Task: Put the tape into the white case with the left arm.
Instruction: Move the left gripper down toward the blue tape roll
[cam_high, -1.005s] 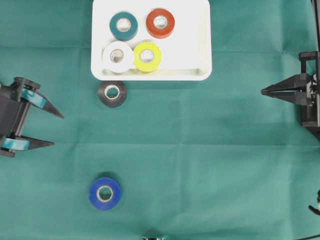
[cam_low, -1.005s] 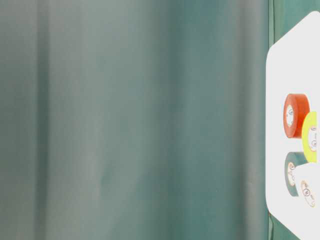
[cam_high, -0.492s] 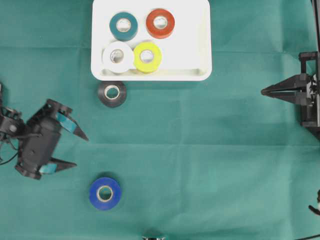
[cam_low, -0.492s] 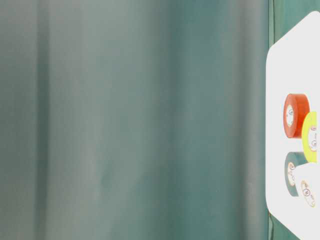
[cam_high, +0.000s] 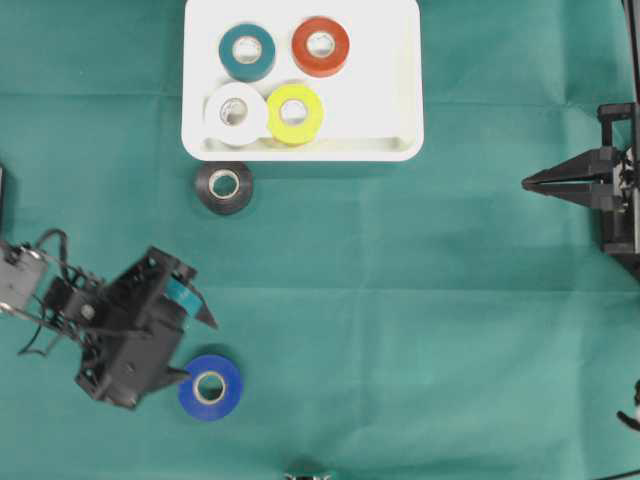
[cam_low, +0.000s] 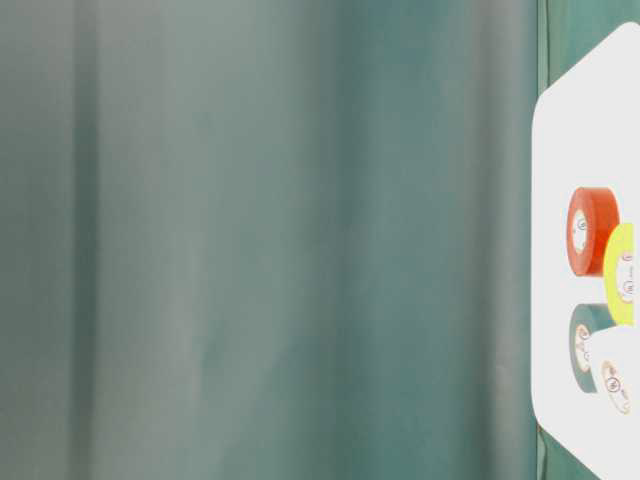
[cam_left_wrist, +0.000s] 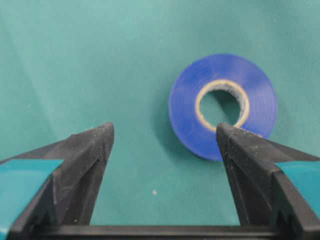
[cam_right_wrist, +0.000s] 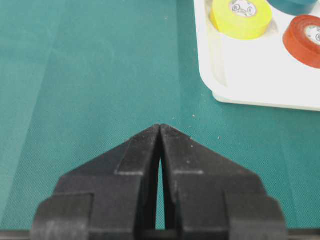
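Left wrist view shows the left arm's fingers spread wide apart and empty, with the blue tape lying flat on the green desk off-centre toward the right-hand finger, whose tip overlaps its near edge. If they close from here, that finger could catch the roll's rim and push it away rather than bracket it. Overhead, the arm angles toward the roll, far from the white case, while the right arm's fingers sit pressed together, idle.
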